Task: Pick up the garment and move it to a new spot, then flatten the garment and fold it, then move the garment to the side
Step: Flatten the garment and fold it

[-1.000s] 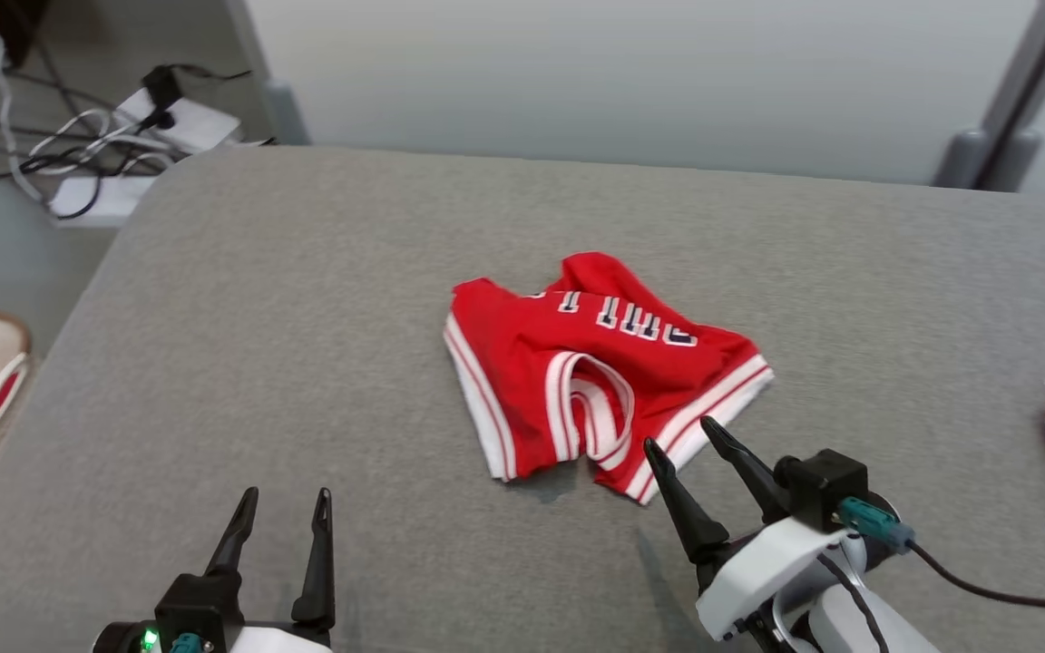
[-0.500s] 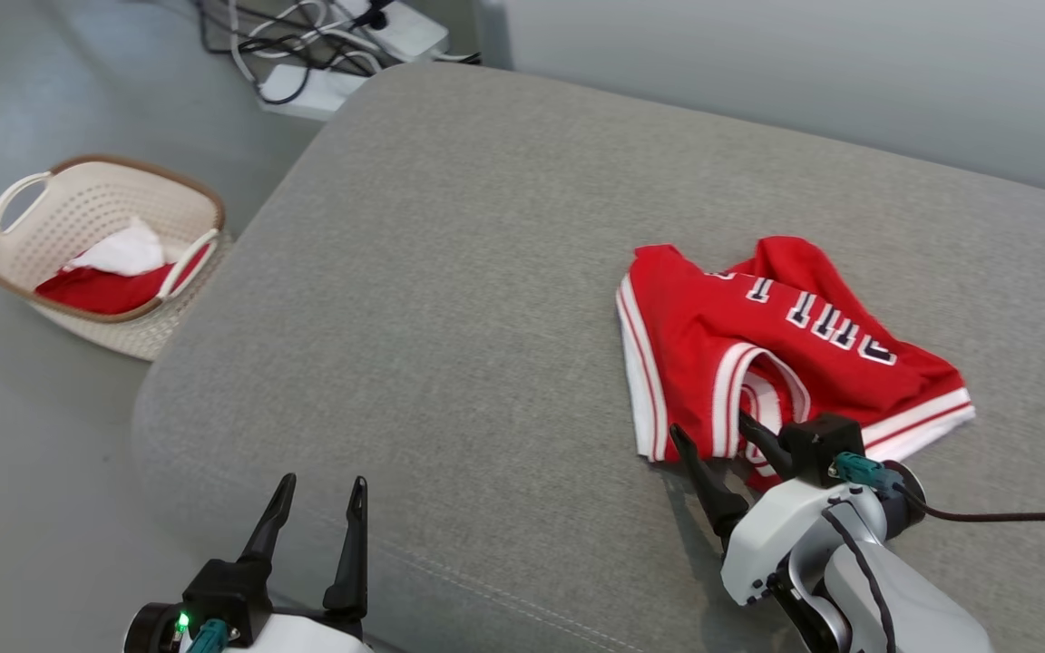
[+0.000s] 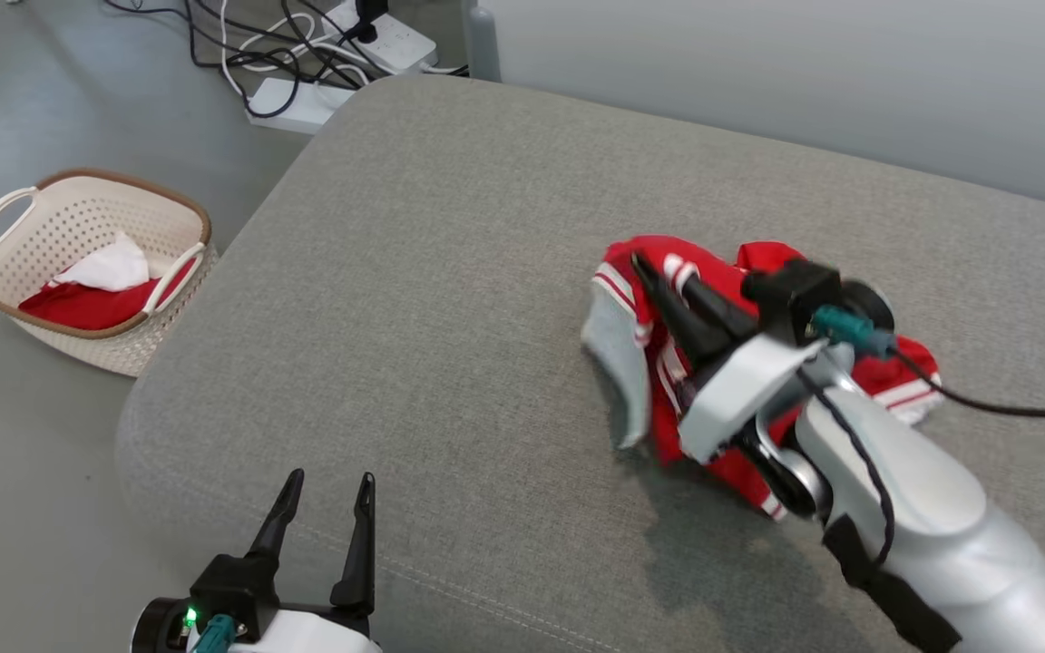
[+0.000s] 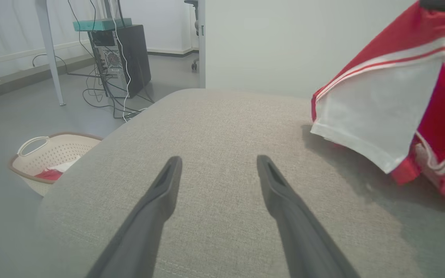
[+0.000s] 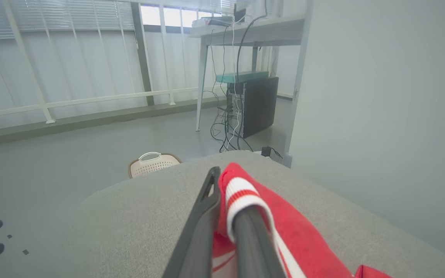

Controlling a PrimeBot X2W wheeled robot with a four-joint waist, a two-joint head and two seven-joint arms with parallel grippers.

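Cream perforated plastic comes first on our far left: a basket (image 3: 114,349) stands on the floor off the left edge of the worktop (image 3: 450,272), with red and white cloth lying inside it. Past the far-left corner we see a tangle of cables (image 3: 259,54) and white power strips on the floor.

Next, at the near edge close to the near-left corner, our left gripper (image 3: 325,503) hovers with its fingers spread apart and nothing between them. They point across the grey fabric surface, and in the left wrist view bare fabric lies between and ahead of them.

Moving right, the garment (image 3: 618,349), a red jersey with white and red trim, sits on the right half of the worktop, about midway between the near and far edges. Its left end is held up: in the left wrist view a pale inside-out panel hangs clear of the surface with a shadow under it, while the red bulk beside it is bunched and reaches down to the fabric.

Our right gripper (image 3: 661,270) has its fingers clenched on that raised end. The right wrist view shows a white-and-red striped band pinched between the two dark fingers and folded over one of them. The pale right forearm (image 3: 903,481) reaches in from the near-right corner and covers the garment's middle, and a black cable runs off towards the right edge.
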